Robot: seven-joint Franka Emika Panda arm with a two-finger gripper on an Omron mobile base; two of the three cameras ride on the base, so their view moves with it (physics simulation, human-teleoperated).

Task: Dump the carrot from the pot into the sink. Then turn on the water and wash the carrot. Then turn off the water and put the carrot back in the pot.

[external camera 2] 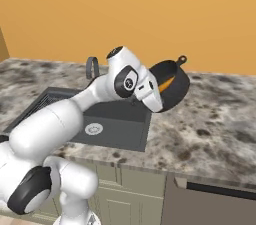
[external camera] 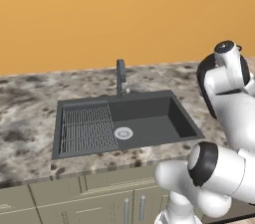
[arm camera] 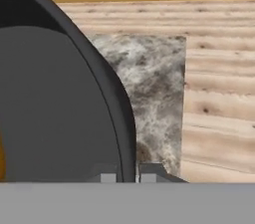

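Claw (arm camera: 129, 177) clamps the pot (external camera 2: 173, 86) by its rim, lifted and tilted above the table (external camera 2: 210, 119). Carrot (external camera 2: 165, 85) lies inside, beside the sink (external camera: 149, 118).

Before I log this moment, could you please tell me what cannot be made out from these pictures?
- Thin orange carrot: right base view shows only a sliver inside the tilted round dark pot; the white hand hides the rest.
- Gripper: in the hand view its tips clamp the pot's rim, cut off by the bottom edge.
- Dark grey recessed sink: the arm covers much of it in the right base view.
- Faucet: handle position too small to tell, left base view.
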